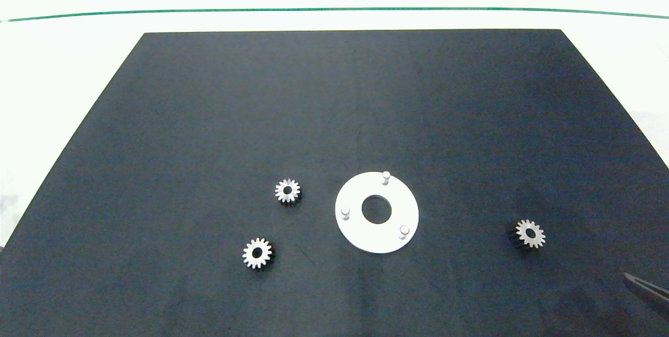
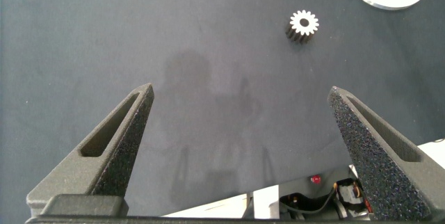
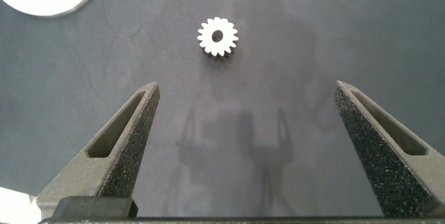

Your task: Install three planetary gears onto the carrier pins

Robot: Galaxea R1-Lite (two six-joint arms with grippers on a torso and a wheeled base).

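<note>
A black mat covers the white table. The white carrier disc lies flat at the mat's near centre, its three carrier pins upright and all bare. Three planetary gears lie flat on the mat: the far-left gear just left of the disc, the near-left gear nearer and further left, and the right gear well apart to the disc's right. The right gripper hovers over the mat near the right gear, fingers spread wide, holding nothing. The left gripper hovers over bare mat near the near-left gear, fingers likewise wide apart and empty.
</note>
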